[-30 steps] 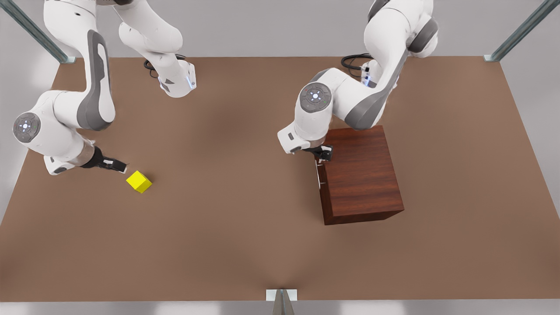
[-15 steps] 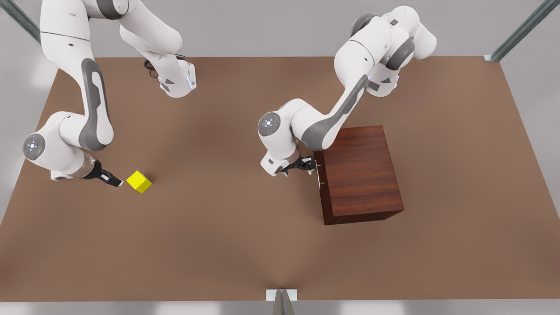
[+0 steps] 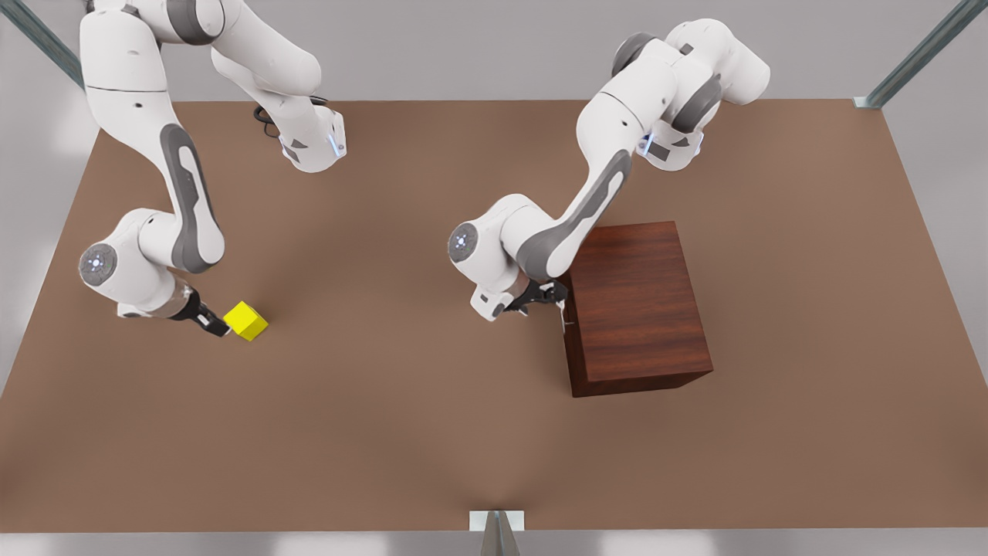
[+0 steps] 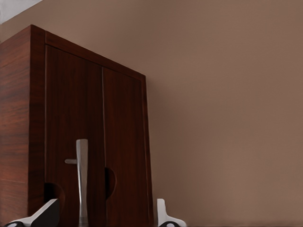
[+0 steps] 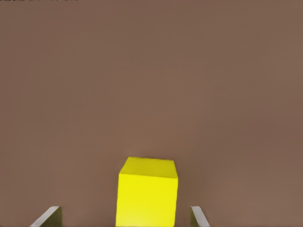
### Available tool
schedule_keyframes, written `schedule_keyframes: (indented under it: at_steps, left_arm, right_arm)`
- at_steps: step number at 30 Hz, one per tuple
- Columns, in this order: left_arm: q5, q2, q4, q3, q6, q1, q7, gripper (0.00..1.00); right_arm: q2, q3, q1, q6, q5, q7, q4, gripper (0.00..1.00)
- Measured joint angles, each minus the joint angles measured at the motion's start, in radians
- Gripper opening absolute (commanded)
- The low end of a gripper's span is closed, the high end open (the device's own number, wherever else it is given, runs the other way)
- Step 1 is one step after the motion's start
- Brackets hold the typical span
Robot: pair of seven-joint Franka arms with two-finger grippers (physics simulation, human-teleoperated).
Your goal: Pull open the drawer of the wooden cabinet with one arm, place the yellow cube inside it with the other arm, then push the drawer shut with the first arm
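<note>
Left gripper (image 3: 557,297) sits at the front of the dark reddish-brown wood-grained cabinet (image 3: 637,305), on the front view's right half of the table. Its two pale fingertips (image 4: 43,215) are spread wide, one on either side of the thin silver bar handle (image 4: 82,182); neither touches the bar, so nothing is held. Drawer front panel (image 4: 94,142) lies flush with the cabinet body: drawer closed. Cabinet stands on the brown tabletop (image 3: 401,417), right of centre in the front view, its handle side facing the front view's left.

Right gripper (image 3: 218,327) is low over the table on the front view's left, just beside the small bright yellow cube (image 3: 245,320). Its wrist view shows the cube (image 5: 147,191) between the two spread fingertips (image 5: 48,216), with clear gaps on both sides; jaws open, no grip. Cube rests flat on the tabletop, well apart from the cabinet.

Grey metal frame posts (image 3: 918,54) stand at the far corners of the table.
</note>
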Motion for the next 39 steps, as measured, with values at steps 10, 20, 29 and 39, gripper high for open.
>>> schedule_keyframes:
  at_steps: [10, 20, 29, 39]
  left_arm:
    - [-0.001, 0.011, -0.035, -0.001, 0.014, 0.001, -0.062, 1.00]
    - [-0.052, 0.017, -0.022, -0.002, 0.114, 0.005, -0.125, 1.00]
    - [-0.062, 0.022, -0.018, -0.003, 0.173, -0.014, -0.166, 1.00]
    - [-0.041, 0.042, 0.014, -0.001, 0.188, -0.048, -0.194, 1.00]
  right_arm:
    - [0.053, 0.001, 0.006, 0.084, -0.091, 0.058, -0.062, 1.00]
    - [0.092, 0.000, 0.009, 0.155, -0.106, 0.108, -0.102, 1.00]
    - [0.143, 0.001, 0.015, 0.207, -0.107, 0.150, -0.101, 1.00]
    - [0.150, 0.000, 0.015, 0.236, -0.108, 0.179, -0.106, 1.00]
